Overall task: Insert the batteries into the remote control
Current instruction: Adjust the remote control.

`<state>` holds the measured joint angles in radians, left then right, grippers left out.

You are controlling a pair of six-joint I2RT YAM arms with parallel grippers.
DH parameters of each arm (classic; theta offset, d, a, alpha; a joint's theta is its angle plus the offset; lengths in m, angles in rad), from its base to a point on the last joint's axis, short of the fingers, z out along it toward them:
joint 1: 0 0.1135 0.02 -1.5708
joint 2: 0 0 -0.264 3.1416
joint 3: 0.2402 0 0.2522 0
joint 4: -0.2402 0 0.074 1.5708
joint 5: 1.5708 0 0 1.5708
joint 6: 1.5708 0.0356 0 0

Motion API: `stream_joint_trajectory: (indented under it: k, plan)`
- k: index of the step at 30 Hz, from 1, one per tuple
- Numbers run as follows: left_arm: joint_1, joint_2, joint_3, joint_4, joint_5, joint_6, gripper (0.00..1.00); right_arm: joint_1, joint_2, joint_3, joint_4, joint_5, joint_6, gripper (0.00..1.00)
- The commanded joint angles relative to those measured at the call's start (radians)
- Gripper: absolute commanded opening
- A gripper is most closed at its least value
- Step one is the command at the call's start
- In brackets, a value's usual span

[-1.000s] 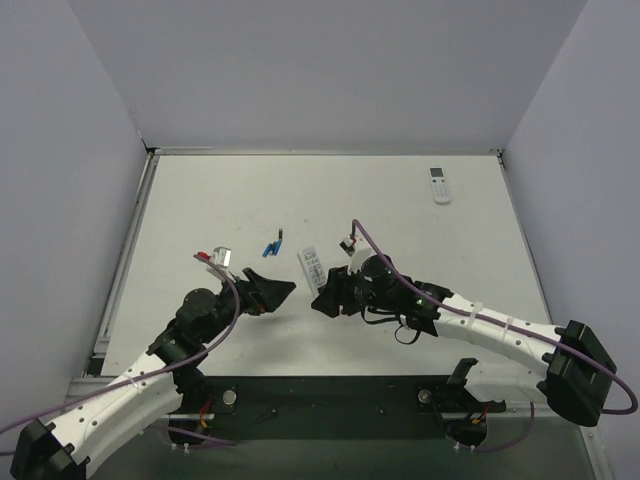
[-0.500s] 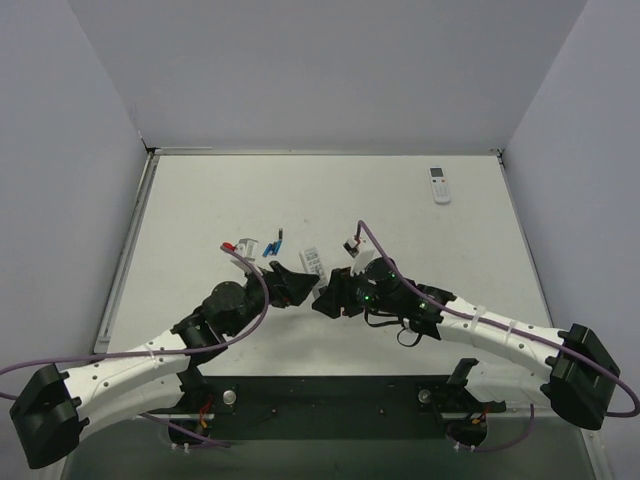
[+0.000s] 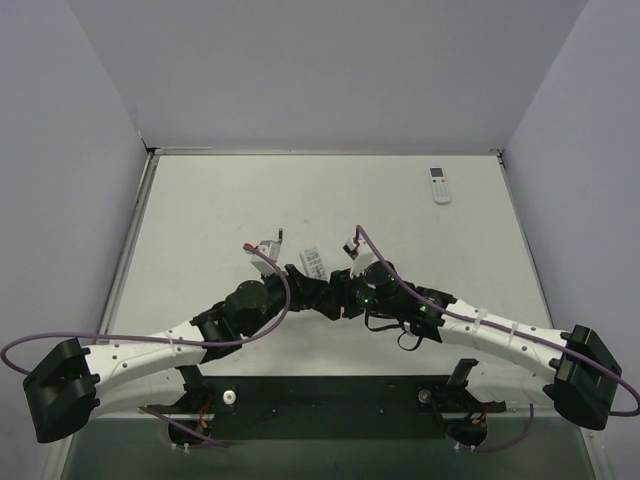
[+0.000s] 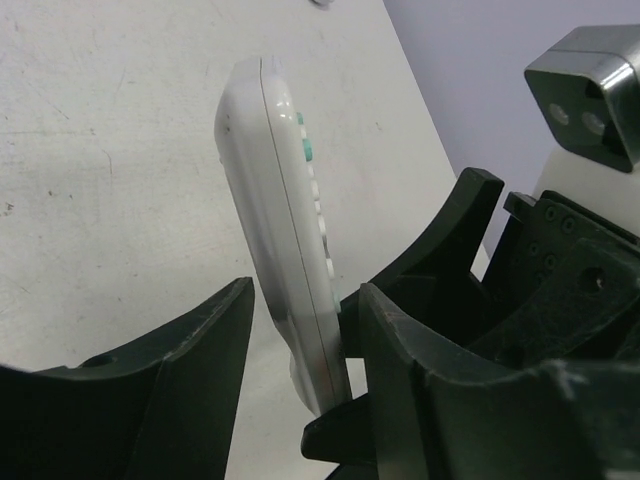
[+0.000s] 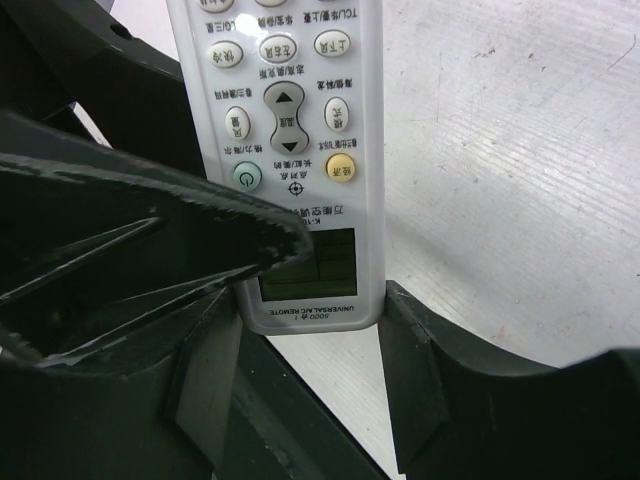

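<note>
Seen from above, both arms are folded inward and meet near the middle of the worktop (image 3: 200, 200). The remote control (image 3: 313, 262) is held there, tilted up off the surface. Its display end is pinched between the fingers of the right end effector (image 5: 310, 300). The left end effector (image 4: 305, 295) is set around the remote's display end, one finger against the button face and the other just beside the plain back. It is not yet clamped by the left fingers.

The batteries (image 3: 278, 238) lie on the worktop just beyond the left wrist and are largely hidden by it. A second, rounder remote (image 3: 438, 185) lies well apart at the far right.

Several risks are judged from this. If both grips are tightened out of line, the remote could be twisted or levered out of the right fingers. Buttons could be pressed by the left finger. The batteries could be knocked and rolled away if the left wrist is swung. No battery cover is seen, so a blind pull on it could slip.
</note>
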<state>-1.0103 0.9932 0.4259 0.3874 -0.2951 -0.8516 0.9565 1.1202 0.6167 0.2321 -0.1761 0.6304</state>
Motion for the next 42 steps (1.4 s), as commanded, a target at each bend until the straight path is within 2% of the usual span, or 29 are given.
stream_joint_trajectory:
  k: [1, 2, 3, 4, 6, 7, 9, 10, 12, 13, 17, 21, 28, 36, 42]
  plan:
    - [-0.013, 0.022, 0.059, 0.057, -0.016, 0.025, 0.51, 0.019, -0.037, 0.012, 0.020, 0.046, -0.031, 0.02]
    - [-0.017, 0.024, 0.063, 0.057, -0.018, 0.029, 0.42, 0.024, -0.039, 0.014, 0.015, 0.053, -0.032, 0.04]
    - [-0.019, 0.028, 0.066, 0.057, -0.016, 0.036, 0.37, 0.024, -0.040, 0.014, 0.012, 0.056, -0.032, 0.07]
    - [-0.022, 0.028, 0.073, 0.053, -0.013, 0.054, 0.33, 0.024, -0.046, 0.015, 0.000, 0.058, -0.032, 0.18]
    - [-0.020, 0.022, 0.083, 0.035, -0.010, 0.086, 0.20, 0.022, -0.056, 0.025, -0.028, 0.073, -0.044, 0.31]
    - [-0.020, 0.018, 0.097, -0.002, -0.012, 0.135, 0.17, 0.022, -0.068, 0.040, -0.069, 0.079, -0.049, 0.47]
    - [-0.020, -0.013, 0.109, -0.037, -0.025, 0.199, 0.08, 0.010, -0.086, 0.060, -0.118, 0.084, -0.060, 0.59]
    - [-0.022, -0.025, 0.114, -0.074, -0.032, 0.277, 0.06, 0.005, -0.105, 0.070, -0.175, 0.084, -0.060, 0.66]
    - [-0.022, -0.056, 0.123, -0.103, -0.032, 0.362, 0.04, -0.007, -0.126, 0.110, -0.227, 0.081, -0.067, 0.71]
    - [-0.021, -0.064, 0.129, -0.137, -0.027, 0.450, 0.01, -0.016, -0.140, 0.129, -0.311, 0.079, -0.075, 0.75]
    - [-0.022, -0.094, 0.163, -0.206, 0.025, 0.638, 0.00, -0.038, -0.155, 0.267, -0.485, 0.087, -0.097, 0.84]
    - [-0.022, -0.096, 0.210, -0.274, 0.120, 0.784, 0.00, -0.085, -0.111, 0.461, -0.628, 0.058, -0.087, 0.88]
    - [-0.039, -0.084, 0.243, -0.314, 0.203, 0.986, 0.00, -0.140, 0.010, 0.670, -0.790, -0.048, -0.080, 0.88]
    - [-0.063, -0.056, 0.292, -0.337, 0.258, 1.120, 0.00, -0.147, 0.095, 0.713, -0.813, -0.158, -0.074, 0.88]
    - [-0.073, -0.048, 0.301, -0.340, 0.295, 1.174, 0.00, -0.150, 0.139, 0.701, -0.818, -0.236, -0.080, 0.78]
